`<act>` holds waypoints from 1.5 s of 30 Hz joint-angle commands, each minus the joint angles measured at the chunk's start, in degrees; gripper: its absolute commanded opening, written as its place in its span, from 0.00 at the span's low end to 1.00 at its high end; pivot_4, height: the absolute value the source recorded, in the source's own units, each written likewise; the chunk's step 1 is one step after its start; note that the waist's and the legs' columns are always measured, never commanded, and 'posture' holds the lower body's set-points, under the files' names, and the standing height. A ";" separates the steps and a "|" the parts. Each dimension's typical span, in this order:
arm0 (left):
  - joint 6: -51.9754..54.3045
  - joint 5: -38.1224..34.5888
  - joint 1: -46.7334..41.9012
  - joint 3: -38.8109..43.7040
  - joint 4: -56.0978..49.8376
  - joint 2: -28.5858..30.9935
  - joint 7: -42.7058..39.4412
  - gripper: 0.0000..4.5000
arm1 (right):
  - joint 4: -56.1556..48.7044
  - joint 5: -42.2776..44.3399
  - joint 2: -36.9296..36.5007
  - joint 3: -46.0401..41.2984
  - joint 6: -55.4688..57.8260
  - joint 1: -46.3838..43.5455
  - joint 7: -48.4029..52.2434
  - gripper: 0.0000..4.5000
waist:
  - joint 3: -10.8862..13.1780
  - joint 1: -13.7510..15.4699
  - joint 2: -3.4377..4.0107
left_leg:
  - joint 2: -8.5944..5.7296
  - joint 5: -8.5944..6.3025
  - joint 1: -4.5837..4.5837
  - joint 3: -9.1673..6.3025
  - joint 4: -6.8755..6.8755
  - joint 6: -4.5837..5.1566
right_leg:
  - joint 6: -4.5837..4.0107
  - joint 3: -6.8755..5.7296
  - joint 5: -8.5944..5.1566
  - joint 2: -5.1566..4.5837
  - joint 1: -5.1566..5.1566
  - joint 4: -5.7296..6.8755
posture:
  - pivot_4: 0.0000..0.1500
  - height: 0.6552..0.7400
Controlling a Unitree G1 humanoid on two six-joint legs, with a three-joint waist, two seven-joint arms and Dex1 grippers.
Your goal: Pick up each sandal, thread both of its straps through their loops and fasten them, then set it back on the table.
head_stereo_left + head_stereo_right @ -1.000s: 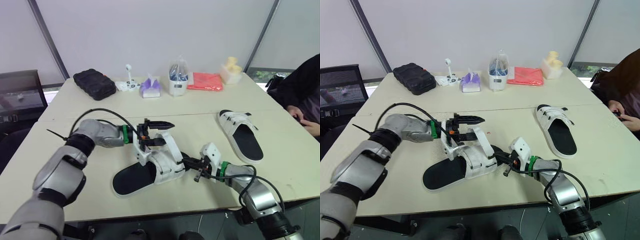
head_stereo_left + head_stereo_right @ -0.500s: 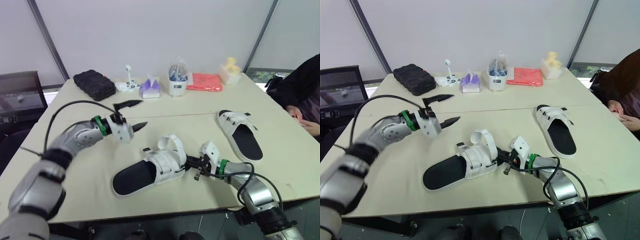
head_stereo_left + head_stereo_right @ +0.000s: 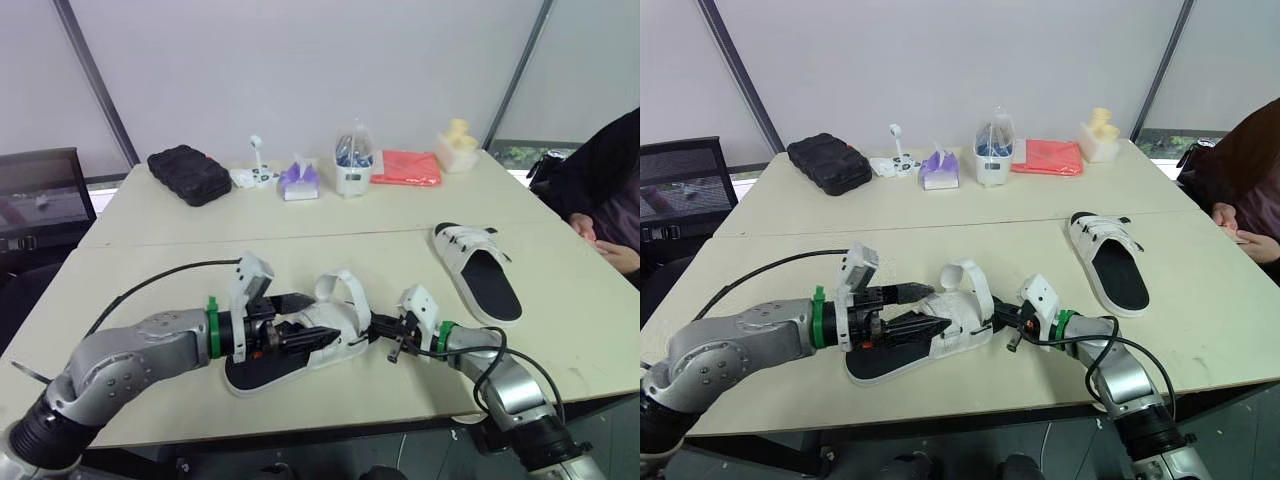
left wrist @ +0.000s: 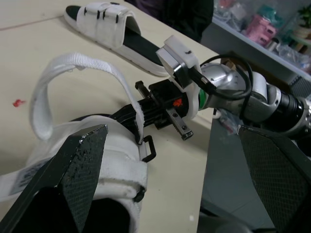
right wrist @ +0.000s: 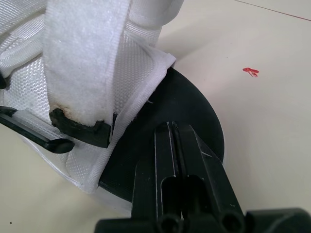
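Where the spread left tool point(image 3: 940, 307) covers the sandal point(image 3: 975, 308), its insole hides; right tool point(image 3: 998, 314) pressed together at toe.

- The near sandal point(image 3: 322, 338) lies at the table's point(image 3: 150, 250) front middle, between the left gripper point(image 3: 937, 306) and the right gripper point(image 3: 375, 328)
- The second sandal point(image 3: 478, 272) lies well apart to its right (nearer the person point(image 3: 605, 190))
- A black case point(image 3: 188, 174) lies far left

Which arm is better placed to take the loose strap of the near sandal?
Left. The left gripper is open astride the near sandal, beside its raised strap. The right gripper is shut at the toe end, probably steadying it.
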 commanded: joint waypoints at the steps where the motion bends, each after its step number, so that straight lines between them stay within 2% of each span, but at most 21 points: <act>1: 3.54 1.34 -3.85 -0.25 2.72 -5.93 4.79 0.99 | 2.38 -1.58 0.17 1.61 1.55 0.41 0.35 0.00 | -0.02 0.27 -0.02 | 0.00 0.00 0.00 0.01 0.00 0.00 | 0.01 0.00 0.00 0.01 0.00 0.00 | 1.00 1.00; 6: 7.52 6.23 -7.03 -0.73 7.42 -13.70 7.93 0.99 | 2.56 -1.72 0.52 1.76 1.58 0.08 0.48 0.00 | -0.03 0.13 -0.02 | 0.01 0.00 -0.01 0.08 -0.05 0.00 | 0.02 0.03 0.02 0.02 -0.10 0.02 | 1.00 1.00; 16: 10.18 16.24 -12.60 -3.06 16.75 -27.47 4.20 0.99 | 2.63 -2.01 1.54 1.90 1.47 0.07 -0.23 0.00 | -0.04 0.24 -0.03 | 0.01 0.00 -0.01 0.09 -0.06 -0.01 | 0.02 0.01 0.01 0.03 -0.10 0.01 | 1.00 1.00; 19: 9.96 20.00 -12.76 -2.96 17.76 -29.39 3.75 0.80 | 2.15 -1.91 1.72 1.66 1.60 0.52 -0.70 0.00 | -0.04 -0.09 -0.04 | 0.01 0.00 -0.01 0.10 -0.06 -0.01 | 0.02 0.02 0.02 0.03 -0.10 0.00 | 1.00 1.00; 23: 10.76 22.34 -12.44 -1.87 17.42 -30.30 2.57 0.34 | 1.74 -1.89 1.71 1.48 1.66 1.09 -0.96 0.00 | -0.04 -0.29 -0.03 | 0.02 -0.01 -0.02 0.08 -0.13 -0.02 | 0.04 0.02 0.02 0.01 -0.12 0.00 | 1.00 1.00; 26: 13.70 20.21 -12.74 1.01 18.01 -29.34 0.28 0.01 | 1.49 -1.83 1.76 1.49 1.73 1.51 -1.16 0.00 | -0.04 -0.42 -0.03 | 0.01 -0.01 -0.03 0.08 -0.12 -0.02 | 0.04 0.02 0.01 0.02 -0.12 -0.02 | 1.00 1.00; 34: 23.82 12.85 -13.12 9.96 19.83 -30.76 0.55 0.01 | 2.05 -1.95 2.10 1.75 1.72 1.03 -1.32 0.00 | -0.04 -0.59 -0.04 | 0.01 -0.01 -0.04 0.04 -0.14 -0.03 | 0.07 -0.02 0.00 0.00 -0.13 -0.03 | 1.00 1.00; 45: 24.89 16.71 -12.23 8.67 19.19 -31.86 -0.26 0.01 | 1.70 -2.06 2.16 1.87 1.77 1.22 -1.30 0.00 | -0.03 -0.60 -0.04 | 0.02 -0.06 -0.04 0.02 -0.17 -0.11 | 0.07 -0.01 0.00 -0.01 -0.15 -0.03 | 1.00 1.00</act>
